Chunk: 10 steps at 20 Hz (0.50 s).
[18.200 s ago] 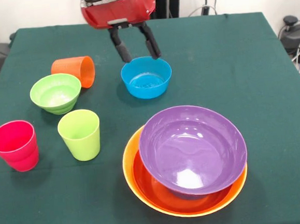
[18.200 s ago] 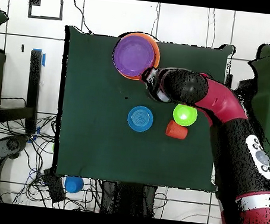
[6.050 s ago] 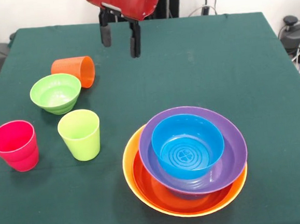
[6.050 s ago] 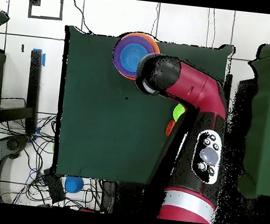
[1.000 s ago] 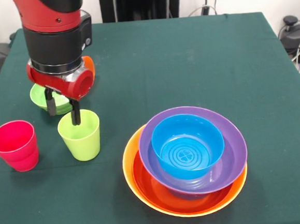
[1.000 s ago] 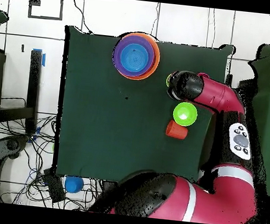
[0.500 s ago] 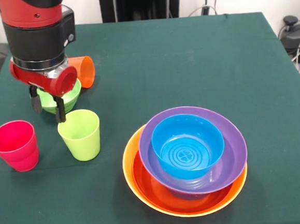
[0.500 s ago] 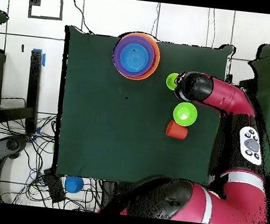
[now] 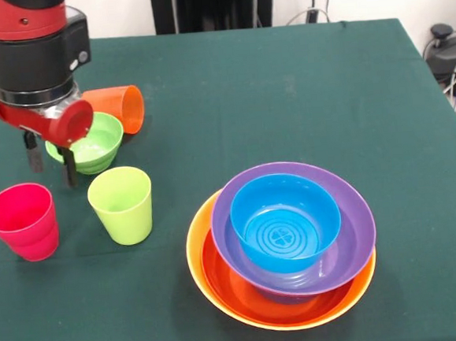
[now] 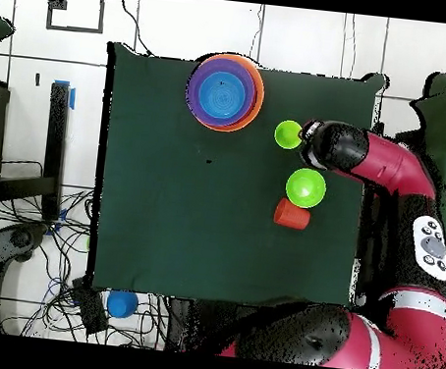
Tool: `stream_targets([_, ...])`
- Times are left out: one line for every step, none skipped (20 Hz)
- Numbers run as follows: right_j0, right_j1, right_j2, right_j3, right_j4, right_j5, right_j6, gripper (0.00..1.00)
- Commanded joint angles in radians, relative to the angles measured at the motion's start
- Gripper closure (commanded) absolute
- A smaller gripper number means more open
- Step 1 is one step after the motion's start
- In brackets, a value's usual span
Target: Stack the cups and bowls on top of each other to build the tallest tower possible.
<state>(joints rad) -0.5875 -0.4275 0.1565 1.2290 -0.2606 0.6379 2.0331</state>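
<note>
My gripper (image 9: 50,164) hangs open and empty just left of the small green bowl (image 9: 87,142), above and behind the pinkish red cup (image 9: 23,220). The lime green cup (image 9: 122,204) stands upright to its right. Behind the green bowl the orange cup (image 9: 116,108) lies on its side. The tower is a yellow-orange bowl (image 9: 193,256) holding a red-orange bowl (image 9: 229,285), a purple bowl (image 9: 355,228) and a blue bowl (image 9: 286,221). From overhead I see the tower (image 10: 225,91), lime cup (image 10: 288,134), green bowl (image 10: 306,187) and orange cup (image 10: 291,214); the arm (image 10: 344,151) hides the red cup and the gripper.
The green tablecloth (image 9: 301,94) covers the whole table. Its left edge in the front view runs close to the red cup. In the overhead view a small blue round thing (image 10: 122,303) lies off the table among cables.
The gripper has moved left in the front view, from over the lime green cup to beside the green bowl near the red cup. It stays open. The blue bowl moved from the table into the purple bowl.
</note>
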Motion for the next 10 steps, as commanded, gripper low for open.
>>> stream_targets([-0.035, 0.034, 0.133, -0.021, -0.114, 0.061, -0.345, 0.0])
stream_targets([-0.043, 0.037, 0.139, -0.02, -0.12, 0.056, -0.347, 0.0])
stream_targets([-0.05, 0.043, 0.146, -0.023, -0.128, 0.052, -0.35, 0.0])
stream_targets([-0.057, 0.045, 0.152, -0.015, -0.135, 0.041, -0.349, 0.0])
stream_targets([-0.062, 0.055, 0.158, -0.02, -0.141, 0.036, -0.349, 0.0])
stream_targets([-0.068, 0.065, 0.165, -0.026, -0.147, 0.031, -0.349, 0.0])
stream_targets([-0.07, 0.076, 0.171, -0.034, -0.151, 0.027, -0.348, 0.0])
stream_targets([-0.072, 0.087, 0.177, -0.042, -0.156, 0.024, -0.346, 0.0])
stream_targets([-0.076, 0.094, 0.183, -0.045, -0.161, 0.018, -0.344, 0.0])
stream_targets([-0.077, 0.101, 0.188, -0.05, -0.164, 0.017, -0.341, 0.0])
